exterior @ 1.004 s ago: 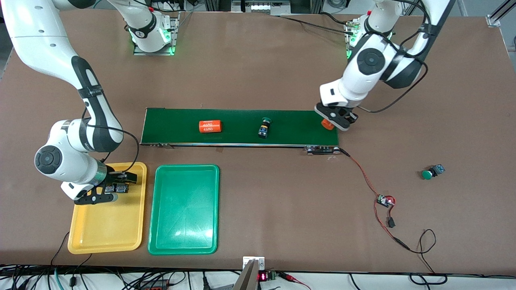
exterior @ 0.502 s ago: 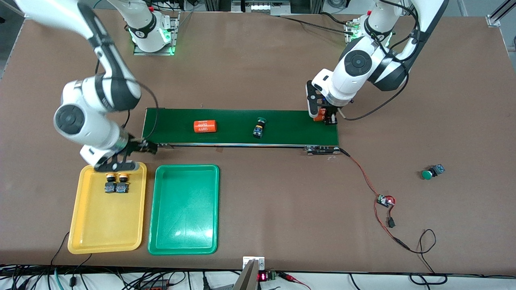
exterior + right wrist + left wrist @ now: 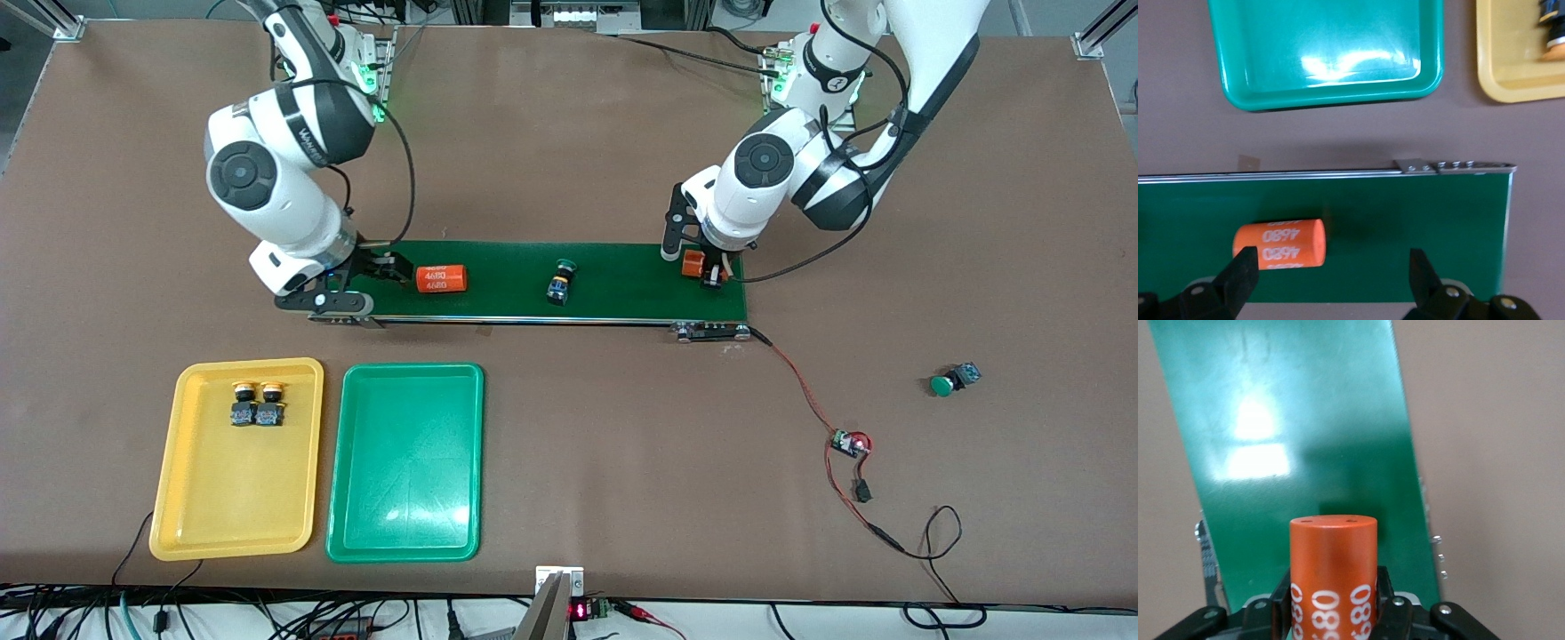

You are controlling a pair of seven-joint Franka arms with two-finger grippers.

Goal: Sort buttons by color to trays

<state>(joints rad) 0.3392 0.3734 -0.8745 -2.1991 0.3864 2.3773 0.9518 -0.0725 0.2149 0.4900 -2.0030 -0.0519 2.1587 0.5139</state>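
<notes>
Now green-capped button [image 3: 559, 283] mid-belt [image 3: 622, 293]: light, rigid, slick cap, so pinch its boxy body; right gripper [image 3: 356, 284] spread over the belt's end; left gripper [image 3: 702, 267] pinching orange cylinder [image 3: 1333, 577].

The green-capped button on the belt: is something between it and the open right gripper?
Yes. An orange cylinder lies on the conveyor belt between the right gripper, open over the belt's end, and the green-capped button. The left gripper holds another orange cylinder over the belt's left-arm end.
</notes>
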